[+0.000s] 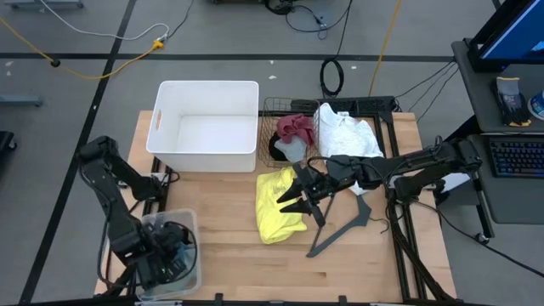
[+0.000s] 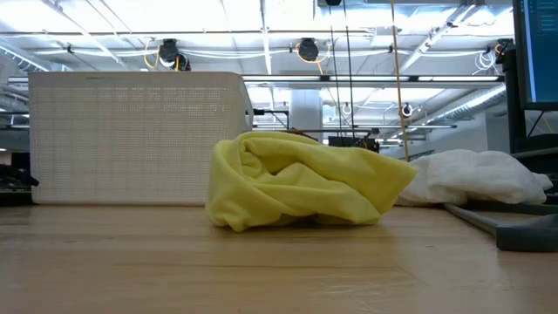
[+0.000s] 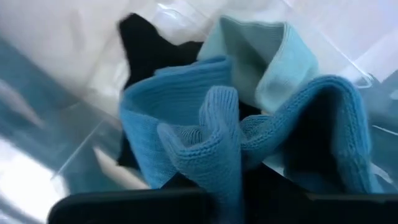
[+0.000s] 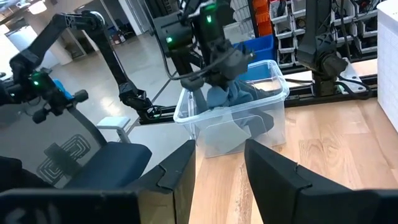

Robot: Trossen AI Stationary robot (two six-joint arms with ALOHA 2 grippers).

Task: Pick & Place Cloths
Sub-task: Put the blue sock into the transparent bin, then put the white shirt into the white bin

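Note:
My left gripper (image 1: 170, 255) is down in a clear plastic bin (image 4: 273, 118) at the table's near left corner, shut on a blue-teal knitted cloth (image 3: 217, 124); a black cloth (image 3: 146, 50) lies in the bin behind it. My right gripper (image 1: 289, 202) hangs open above a crumpled yellow cloth (image 1: 272, 223), which lies in a heap on the table (image 2: 305, 187); it touches nothing. A white cloth (image 1: 344, 136) lies at the far right. A maroon cloth (image 1: 295, 127) and a grey one sit in a wire basket (image 1: 270, 110). My left gripper has a bunched fold of the blue-teal cloth (image 3: 225, 180), coming from above and pointing down into the bin. The fingers themselves are in plain view. The rest of the cloth (image 4: 231, 96) hangs below the gripper inside the bin.
A large white tub (image 1: 208, 89) stands at the far left of the table. A dark grey hanger (image 1: 344, 223) lies right of the yellow cloth, under my right arm. Bare wood lies along the near edge between the clear bin and the hanger.

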